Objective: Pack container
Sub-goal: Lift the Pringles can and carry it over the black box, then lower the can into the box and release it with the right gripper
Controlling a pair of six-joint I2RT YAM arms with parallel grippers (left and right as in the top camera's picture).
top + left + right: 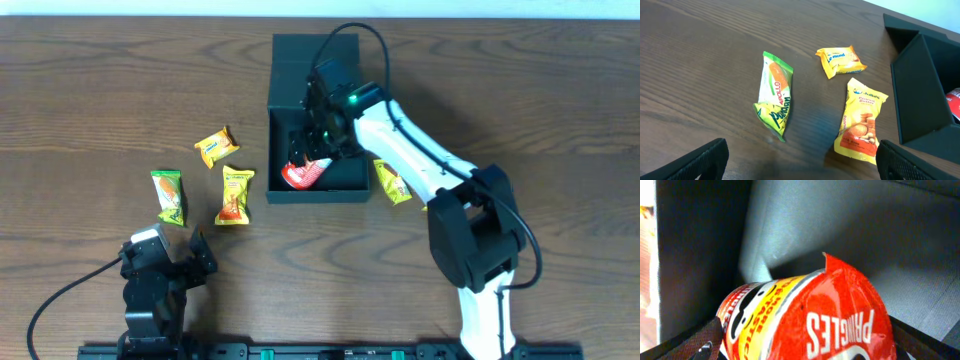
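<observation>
Inside the open dark teal container point(345, 191), at the back middle of the counter point(100, 100), the right gripper point(318, 150) has its jaws open over a tilted red Pringles can point(305, 176). Front left, the left gripper point(183, 243) hovers with jaws spread wide. It faces a green Apollo Pandan packet point(774, 95), a yellow Julie's packet point(860, 122) and a small yellow packet point(841, 60), all left of the container.

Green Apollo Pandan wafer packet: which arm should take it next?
Left. Its open left gripper faces the green Apollo Pandan packet; the right gripper is inside the dark teal cardboard container, open over the red Pringles can.
</observation>
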